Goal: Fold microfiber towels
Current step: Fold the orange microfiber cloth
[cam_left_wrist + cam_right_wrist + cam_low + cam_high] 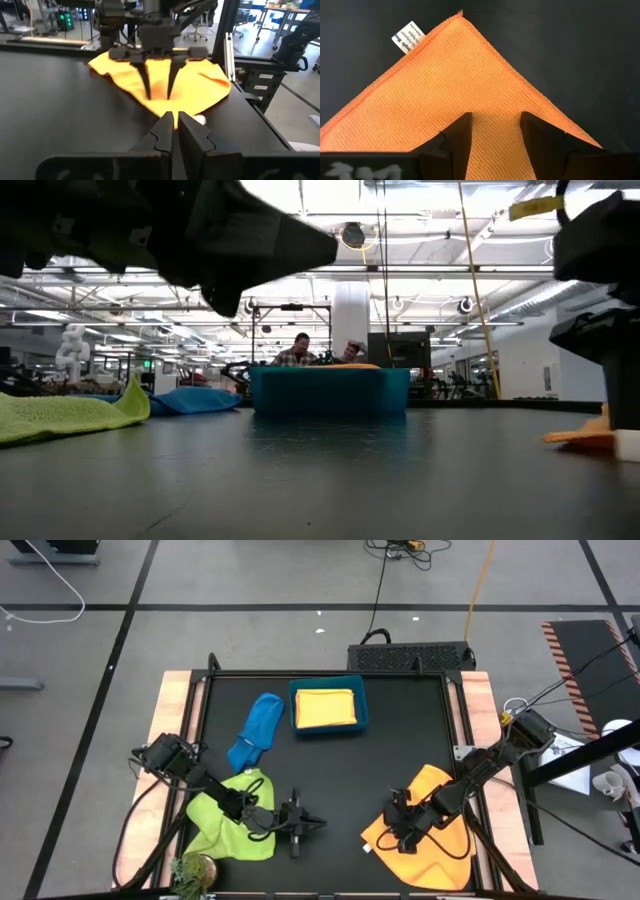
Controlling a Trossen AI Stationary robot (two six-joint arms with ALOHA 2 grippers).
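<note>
Right claw (496,131) fingers parted on my orange towel (455,85), gripping nothing. It lies flat, tagged corner (408,36) pointing straight ahead of the fingers. Black tabletop (330,780) around it. Left claw (318,823) pinched shut, empty, beside the green towel (225,820). Busy lab beyond.

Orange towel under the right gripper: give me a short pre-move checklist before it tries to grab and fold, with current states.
1. Right gripper open over the orange towel: ok.
2. Towel corner with white tag lying flat on the table, reachable: ok.
3. Right gripper fingers touching the cloth: cannot tell.
4. Left gripper shut, holding nothing, apart from the orange towel: ok.
5. Green towel under the left arm, unfolded: not ok.
6. Teal bin holding a yellow towel, away from both arms: ok.
</note>
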